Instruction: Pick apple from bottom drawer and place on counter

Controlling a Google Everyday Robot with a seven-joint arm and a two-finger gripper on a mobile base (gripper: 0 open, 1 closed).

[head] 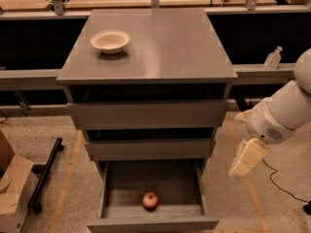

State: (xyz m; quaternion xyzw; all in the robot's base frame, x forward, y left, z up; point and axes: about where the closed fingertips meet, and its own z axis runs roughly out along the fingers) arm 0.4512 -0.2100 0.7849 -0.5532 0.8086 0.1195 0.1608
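Observation:
The red apple (149, 200) lies in the open bottom drawer (116, 188), near its front panel and about the middle. The grey counter (165, 47) tops the drawer unit above it. My gripper (247, 158), cream-coloured, hangs from the white arm (284, 113) to the right of the drawer unit. It is at about the height of the middle drawer, above and well to the right of the apple, and it holds nothing that I can see.
A cream bowl (110, 41) sits on the counter's left side. Two upper drawers (146, 114) are slightly pulled out. A cardboard box (12, 193) and a black bar (44, 174) lie on the floor at left. A bottle (273, 58) stands on the ledge at right.

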